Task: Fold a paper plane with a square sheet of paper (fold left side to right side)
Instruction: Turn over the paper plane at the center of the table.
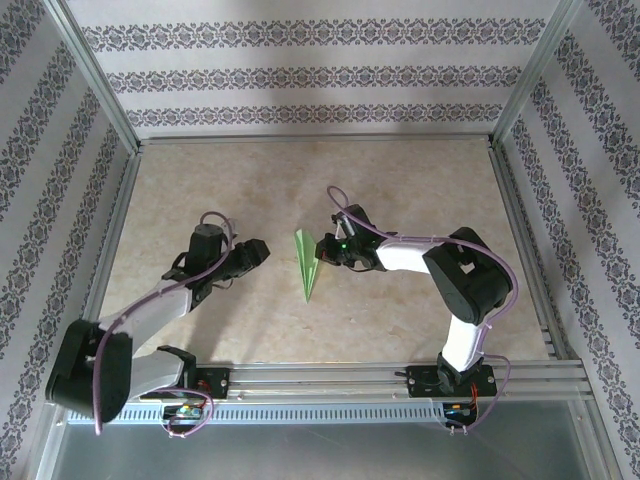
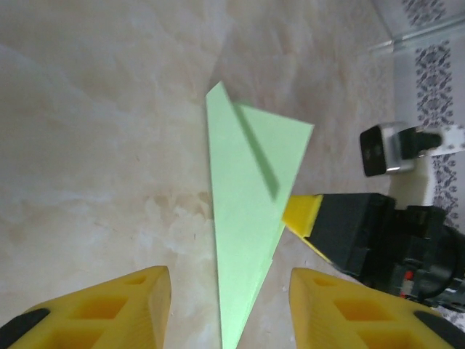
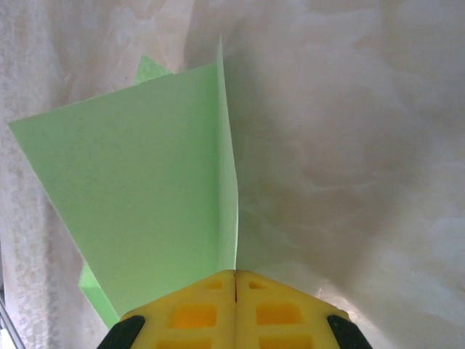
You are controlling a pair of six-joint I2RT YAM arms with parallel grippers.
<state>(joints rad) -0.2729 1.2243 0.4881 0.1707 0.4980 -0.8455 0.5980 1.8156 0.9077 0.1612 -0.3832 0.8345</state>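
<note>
Beige mottled worktop (image 1: 400, 190), patterned wallpaper (image 1: 300, 75) around; right pincer (image 1: 325, 249) clamps the paper plane (image 1: 307, 260) mid-frame, left pincer (image 1: 261, 249) open, empty.

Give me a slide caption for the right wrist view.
Right claw shut on the edge of the folded light green paper plane, beige tabletop behind.

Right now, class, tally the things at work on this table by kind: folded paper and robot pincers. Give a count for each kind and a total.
Folded paper: 1, the green paper plane
Pincers: 2, the left pincer open, the right pincer shut on the plane's crease
Total: 3
</note>
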